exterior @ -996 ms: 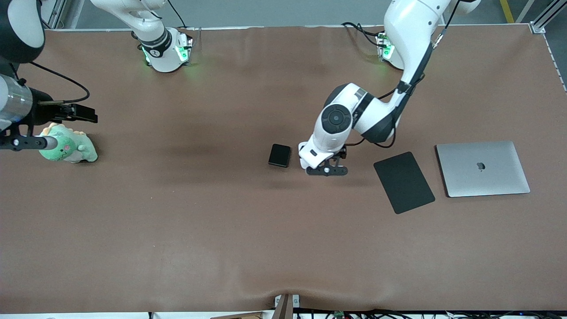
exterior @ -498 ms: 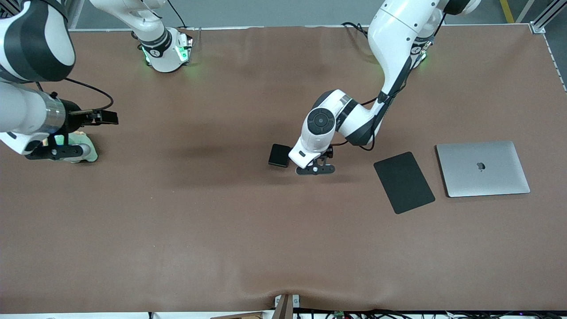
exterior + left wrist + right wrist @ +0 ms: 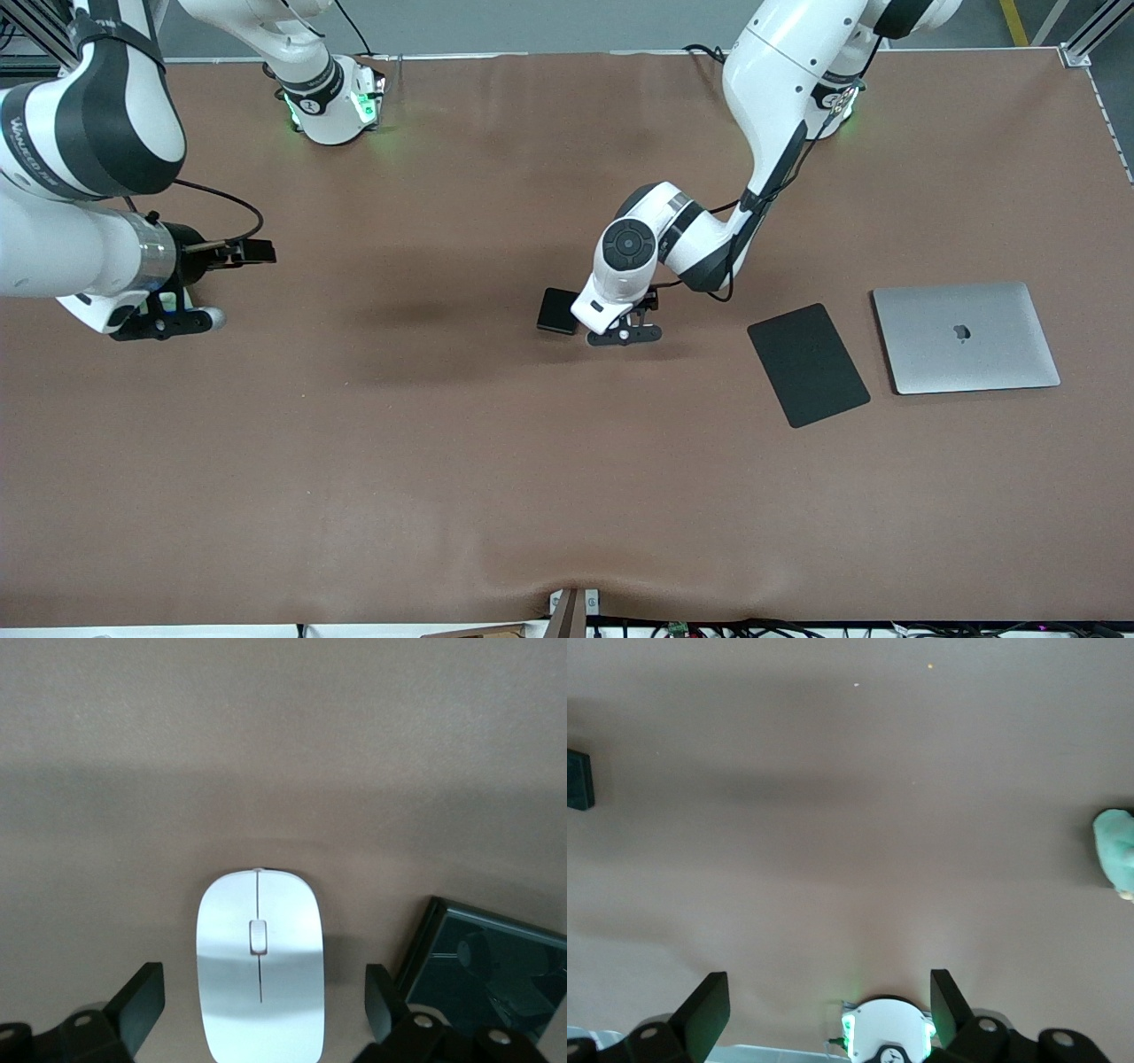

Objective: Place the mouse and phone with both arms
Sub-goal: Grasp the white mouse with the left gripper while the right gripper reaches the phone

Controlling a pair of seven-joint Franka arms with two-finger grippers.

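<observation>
Two white robot arms work over a brown surface (image 3: 461, 461); the left hand (image 3: 261, 1014) hangs low above the mouse (image 3: 260, 966), its two fingers (image 3: 133, 1005) spread wide with the white shell lying between them and touching neither; from the front camera the mouse is hidden under that hand (image 3: 623, 332). The phone (image 3: 558, 311) lies flat just beside the left hand, toward the right arm's end of the surface, and its glossy corner shows in the left wrist view (image 3: 483, 966). The right hand (image 3: 168, 321) hovers well apart from both, over the right arm's end of the surface, fingers (image 3: 704, 1010) wide and empty; a scrap of a pale green toy (image 3: 1116, 850) shows at the edge of its wrist view, with the phone (image 3: 578, 780) far off. A black mouse pad (image 3: 807, 364) and a closed silver laptop (image 3: 966, 338) lie well off from the left hand, toward the left arm's end.

The mouse looks light, rigid and slick; its curved, glossy sides may squirt out of a pinch, so a hold across the flanks at mid-length seems safest. The phone looks stiff, denser and low to the surface; its short edges offer the only purchase, and its smooth face could scratch.
</observation>
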